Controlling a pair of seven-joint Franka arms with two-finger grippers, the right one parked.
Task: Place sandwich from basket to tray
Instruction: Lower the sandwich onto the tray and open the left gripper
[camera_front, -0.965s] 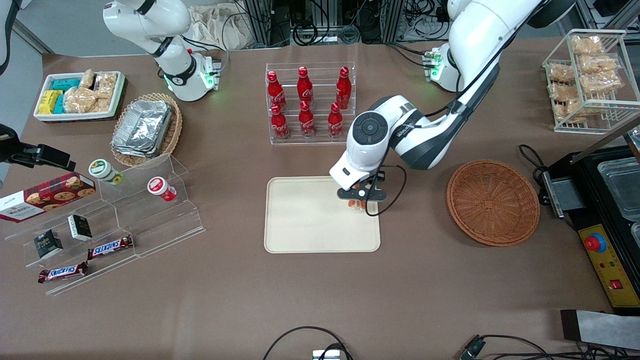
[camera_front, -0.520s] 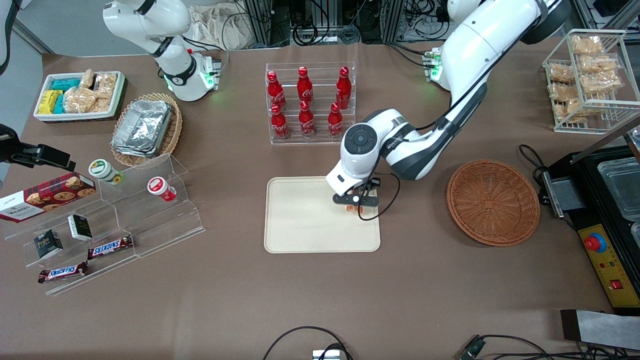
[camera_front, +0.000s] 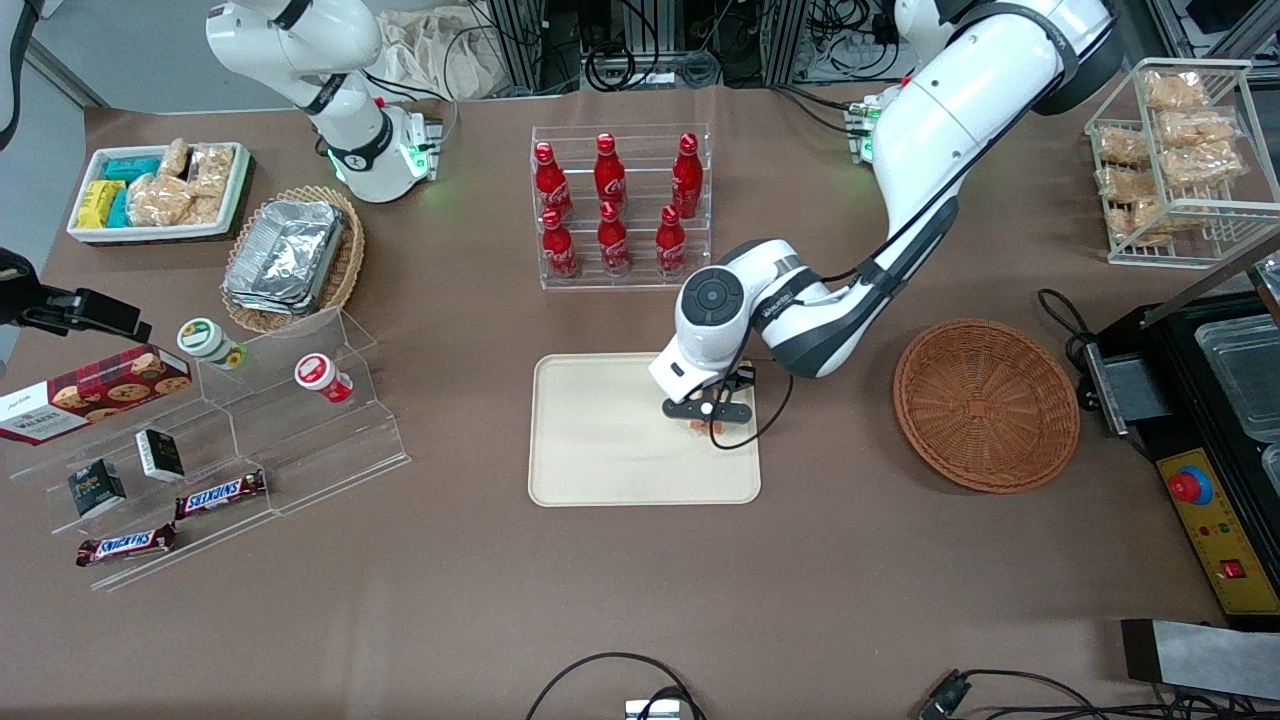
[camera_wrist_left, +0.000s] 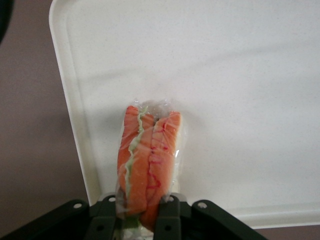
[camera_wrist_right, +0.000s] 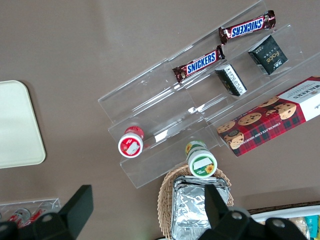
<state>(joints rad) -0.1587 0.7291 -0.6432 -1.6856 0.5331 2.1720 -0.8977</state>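
Fingers (camera_wrist_left: 167, 220) were clamped on the sandwich (camera_wrist_left: 148, 165), one pad on each bread face, wrap bunched between them. Gripper (camera_front: 708, 412) sat low over the tray (camera_front: 600, 450), near the rim corner on the working arm's side, pointing down; forearm ran level from the elbow, wrist above the tray rim nearest the bottle rack (camera_front: 620, 205). Sandwich was edge-on with its filling toward the wrist camera, over the tray; contact with the tray surface couldn't be confirmed. Basket (camera_front: 986, 403) lay well apart, toward the working arm's end. Counts: one sandwich, one tray, two wicker baskets, six red bottles (camera_front: 612, 240) in the rack.
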